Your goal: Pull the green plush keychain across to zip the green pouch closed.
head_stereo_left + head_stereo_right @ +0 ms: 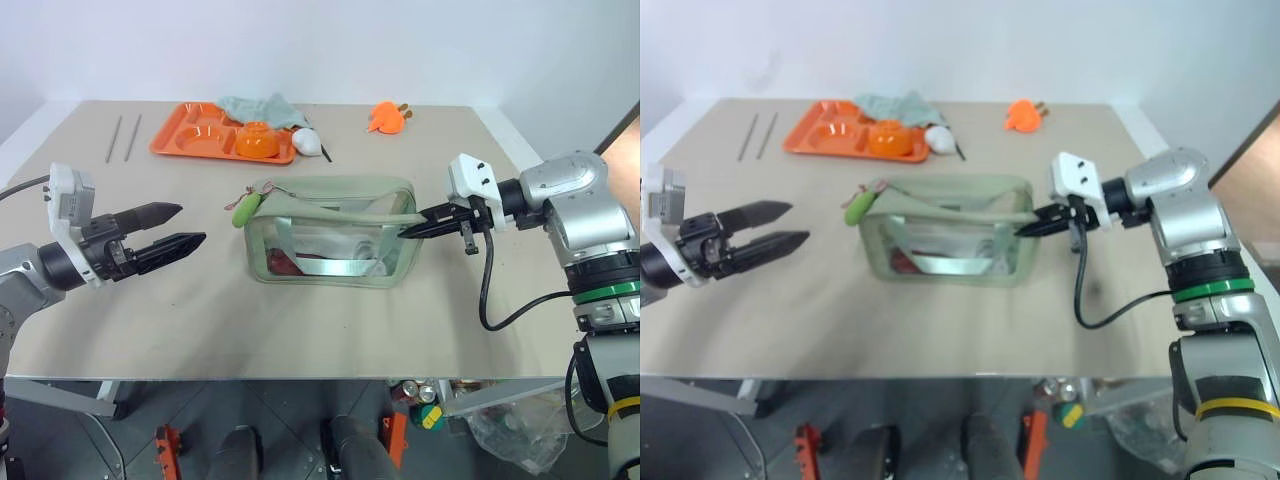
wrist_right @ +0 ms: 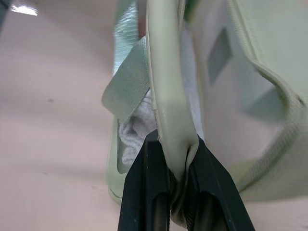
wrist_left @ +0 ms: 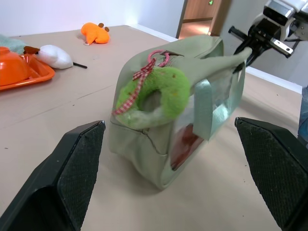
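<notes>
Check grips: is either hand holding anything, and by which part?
Right hand is pinched shut on the green pouch, by the top rim of its opening, at its right end. Left hand is open, holding nothing.

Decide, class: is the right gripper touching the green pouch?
Touching: the right wrist view shows the right gripper shut on the green pouch, pinching its edge.
</notes>
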Motion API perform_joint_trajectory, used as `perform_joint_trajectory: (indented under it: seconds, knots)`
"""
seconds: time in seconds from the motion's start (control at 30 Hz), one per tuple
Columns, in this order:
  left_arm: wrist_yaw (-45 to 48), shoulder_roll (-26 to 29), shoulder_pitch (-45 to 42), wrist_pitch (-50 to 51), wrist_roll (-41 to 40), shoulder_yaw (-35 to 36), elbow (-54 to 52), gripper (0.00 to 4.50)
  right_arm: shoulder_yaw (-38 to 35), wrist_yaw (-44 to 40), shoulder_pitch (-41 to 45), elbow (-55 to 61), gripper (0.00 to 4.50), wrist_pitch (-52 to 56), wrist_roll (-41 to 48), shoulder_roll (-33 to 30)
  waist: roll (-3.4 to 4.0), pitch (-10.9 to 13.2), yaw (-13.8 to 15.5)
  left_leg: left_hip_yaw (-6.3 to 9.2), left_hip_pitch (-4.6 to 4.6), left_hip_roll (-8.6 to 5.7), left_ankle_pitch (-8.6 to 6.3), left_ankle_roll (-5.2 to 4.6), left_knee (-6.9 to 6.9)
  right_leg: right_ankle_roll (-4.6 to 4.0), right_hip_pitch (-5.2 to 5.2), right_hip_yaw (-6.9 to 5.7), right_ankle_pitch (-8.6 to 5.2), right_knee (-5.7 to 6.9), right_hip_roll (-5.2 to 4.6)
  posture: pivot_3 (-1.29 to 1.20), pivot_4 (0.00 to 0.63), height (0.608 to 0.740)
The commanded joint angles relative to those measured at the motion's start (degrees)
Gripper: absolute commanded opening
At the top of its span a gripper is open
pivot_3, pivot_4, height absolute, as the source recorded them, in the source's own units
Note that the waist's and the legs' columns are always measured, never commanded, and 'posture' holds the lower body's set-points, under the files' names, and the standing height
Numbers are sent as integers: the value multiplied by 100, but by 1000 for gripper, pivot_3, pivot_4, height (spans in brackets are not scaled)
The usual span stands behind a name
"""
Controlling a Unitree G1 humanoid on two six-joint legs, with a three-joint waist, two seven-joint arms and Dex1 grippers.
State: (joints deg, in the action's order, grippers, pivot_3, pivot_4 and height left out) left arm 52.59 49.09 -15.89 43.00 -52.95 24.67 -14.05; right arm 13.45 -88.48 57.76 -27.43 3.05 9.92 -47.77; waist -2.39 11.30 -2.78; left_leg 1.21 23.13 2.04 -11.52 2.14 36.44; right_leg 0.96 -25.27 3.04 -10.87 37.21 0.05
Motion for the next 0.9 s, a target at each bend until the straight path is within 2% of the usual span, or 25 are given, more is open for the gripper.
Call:
perform_joint_trajectory:
  seconds: [0.03, 0.2, 0.23, 0.5, 0.73, 0.9]
  knots:
    - [0, 20, -126, -15, -67, 50, -14, 4500, -208, -39, 336, -118, 10, -197, -114, -82, 0, 0, 1, 0, 1, 0, 0, 0, -1, 1, -1, 0, 0, 0, 0, 0, 150, 740]
    - [-33, -21, -130, -21, -61, 40, -37, 4500, -115, -117, 12, 162, 10, 132, -2, 39, 0, 0, 2, 0, 3, 0, -1, 0, -5, 3, -3, 1, -1, 0, 0, 0, 150, 740]
    - [-38, -22, -115, -21, -58, 52, -47, 4500, -115, -96, -61, 209, 413, 239, 46, 79, 0, 0, 2, 0, 3, 0, -1, 0, -5, 3, -3, 2, -1, 0, 0, 0, 150, 740]
    - [-57, -14, -99, -3, -73, 74, -55, 4500, -325, 152, -199, 329, 413, 405, 107, 113, 0, 0, -64, -6, -10, 15, -1, 0, -4, -3, -3, 10, 5, 5, 18, 0, 150, 740]
    - [-33, -18, -155, -12, -55, 23, 7, 4500, -768, 59, -48, 344, 413, 896, 516, -68, 0, 0, -47, -6, -4, 22, -1, 0, -4, -5, -4, 15, 5, 3, 28, 0, 150, 740]
    - [-22, -68, -245, -65, 14, -88, 101, 4500, -780, 110, -229, 503, 413, 960, 518, -61, 0, 0, -34, -6, -3, 21, -1, 1, -4, -5, -5, 15, 5, 2, 29, 0, 150, 740]
